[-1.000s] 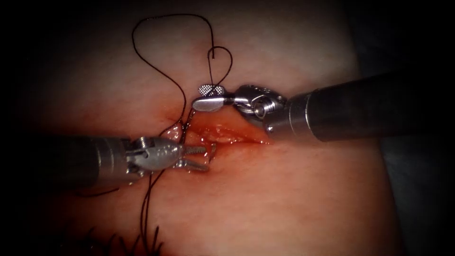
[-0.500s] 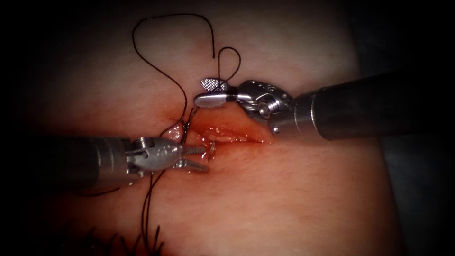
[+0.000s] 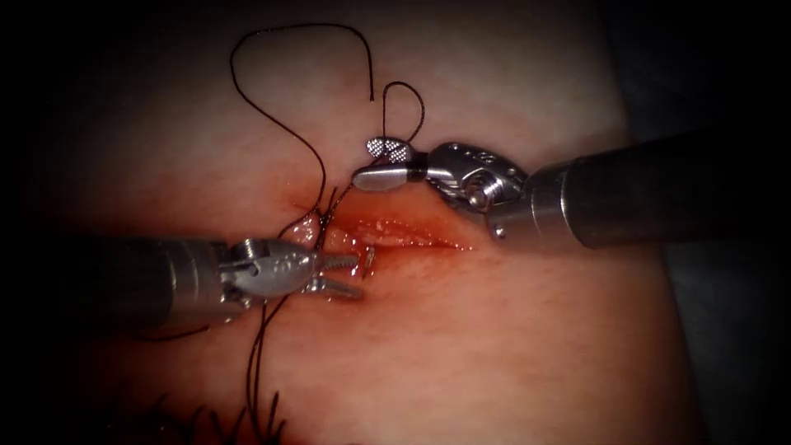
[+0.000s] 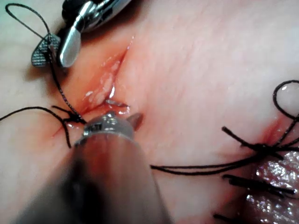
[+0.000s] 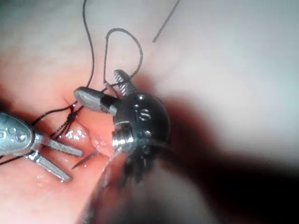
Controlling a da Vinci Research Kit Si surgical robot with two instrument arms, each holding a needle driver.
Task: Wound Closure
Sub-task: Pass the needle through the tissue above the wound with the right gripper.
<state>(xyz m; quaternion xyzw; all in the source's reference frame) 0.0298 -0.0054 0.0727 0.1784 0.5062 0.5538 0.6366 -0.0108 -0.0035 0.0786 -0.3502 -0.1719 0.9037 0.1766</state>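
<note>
The left arm's end effector (image 4: 122, 122) lies at the edge of the cut (image 4: 110, 74) in the tissue (image 4: 201, 70), its metal tip just beside the wet red fluid (image 4: 100, 91) there. A knot of thread (image 4: 70, 112) sits on the tissue just beside this tip. Beyond it, at the far end of the cut, the right arm's end effector (image 4: 56, 46) stands with jaws apart, a thread loop passing between them. Well apart, tied stitches (image 4: 261, 148) cross the tissue.
</note>
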